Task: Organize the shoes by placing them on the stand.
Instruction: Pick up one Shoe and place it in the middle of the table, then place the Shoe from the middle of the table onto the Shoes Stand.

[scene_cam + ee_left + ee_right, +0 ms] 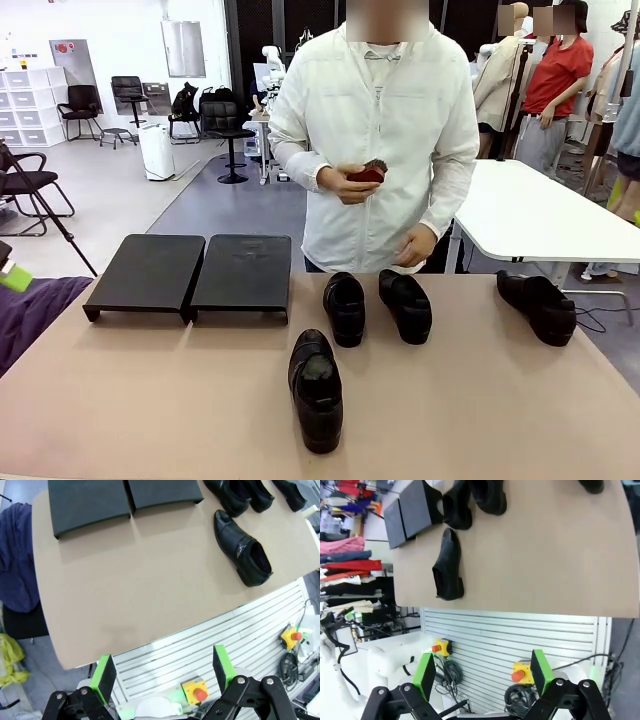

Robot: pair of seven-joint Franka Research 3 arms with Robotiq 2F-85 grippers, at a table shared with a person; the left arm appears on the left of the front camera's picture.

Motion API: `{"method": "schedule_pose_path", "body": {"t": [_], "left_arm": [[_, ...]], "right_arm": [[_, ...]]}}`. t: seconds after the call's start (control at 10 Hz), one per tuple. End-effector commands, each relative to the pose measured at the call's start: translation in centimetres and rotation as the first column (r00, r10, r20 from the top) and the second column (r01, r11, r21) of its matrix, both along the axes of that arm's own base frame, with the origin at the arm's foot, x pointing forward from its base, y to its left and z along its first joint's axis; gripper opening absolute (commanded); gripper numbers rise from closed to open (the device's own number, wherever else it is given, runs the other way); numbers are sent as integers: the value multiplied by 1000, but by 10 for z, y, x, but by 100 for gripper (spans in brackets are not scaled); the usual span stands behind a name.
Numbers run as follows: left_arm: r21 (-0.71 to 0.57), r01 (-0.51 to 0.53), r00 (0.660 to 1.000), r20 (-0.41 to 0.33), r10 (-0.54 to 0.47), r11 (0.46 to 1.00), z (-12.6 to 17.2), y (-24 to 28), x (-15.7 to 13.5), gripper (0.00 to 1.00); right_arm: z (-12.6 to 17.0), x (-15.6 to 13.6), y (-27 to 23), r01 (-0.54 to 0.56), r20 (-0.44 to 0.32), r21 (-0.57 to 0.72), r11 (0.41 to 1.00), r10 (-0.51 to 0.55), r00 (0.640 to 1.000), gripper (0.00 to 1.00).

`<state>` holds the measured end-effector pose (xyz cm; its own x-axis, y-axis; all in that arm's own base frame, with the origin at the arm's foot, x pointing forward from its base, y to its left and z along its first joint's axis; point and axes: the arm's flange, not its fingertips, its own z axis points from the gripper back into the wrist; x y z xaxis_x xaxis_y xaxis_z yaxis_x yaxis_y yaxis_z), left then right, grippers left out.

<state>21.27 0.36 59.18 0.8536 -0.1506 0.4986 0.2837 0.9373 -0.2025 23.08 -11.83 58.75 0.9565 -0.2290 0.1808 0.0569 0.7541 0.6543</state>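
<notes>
Stand (190,272) sits at the far left of the table (150,400), its two black sections side by side and touching. All four shoes rest on the tabletop, to the right of the stand. Near shoe (316,388) lies alone about mid-table, closest to the robot's edge, its length running front to back. Second shoe (345,308) is just right of the stand's right section, with the third shoe (406,305) beside it across a narrow gap; both are near the far edge. Fourth shoe (538,306) lies well apart at the far right, angled. Left gripper (164,674): jaws spread wide with nothing between them, hanging off the table's near edge above the slatted base (a yellow box with a red button (195,692) is below it). Right gripper (484,672): likewise wide open and holding nothing, off the near edge. Person (375,120) stands at the far side behind the two middle shoes, one hand (345,185) holding a small dark red object (368,172) at chest height, the other hand (415,248) low by the table edge. Purple cloth (30,310) lies left of the table
</notes>
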Motion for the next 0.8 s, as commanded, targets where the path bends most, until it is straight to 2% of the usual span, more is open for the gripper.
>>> {"method": "schedule_pose_path", "body": {"t": [0.0,0.7], "left_arm": [[-7,9,1000,-1,-9,1000,0,0,-1,100],[-7,9,1000,-1,-9,1000,0,0,-1,100]], "right_arm": [[5,1,-1,-30,-11,-33,999,30,999,100],[5,1,-1,-30,-11,-33,999,30,999,100]]}}
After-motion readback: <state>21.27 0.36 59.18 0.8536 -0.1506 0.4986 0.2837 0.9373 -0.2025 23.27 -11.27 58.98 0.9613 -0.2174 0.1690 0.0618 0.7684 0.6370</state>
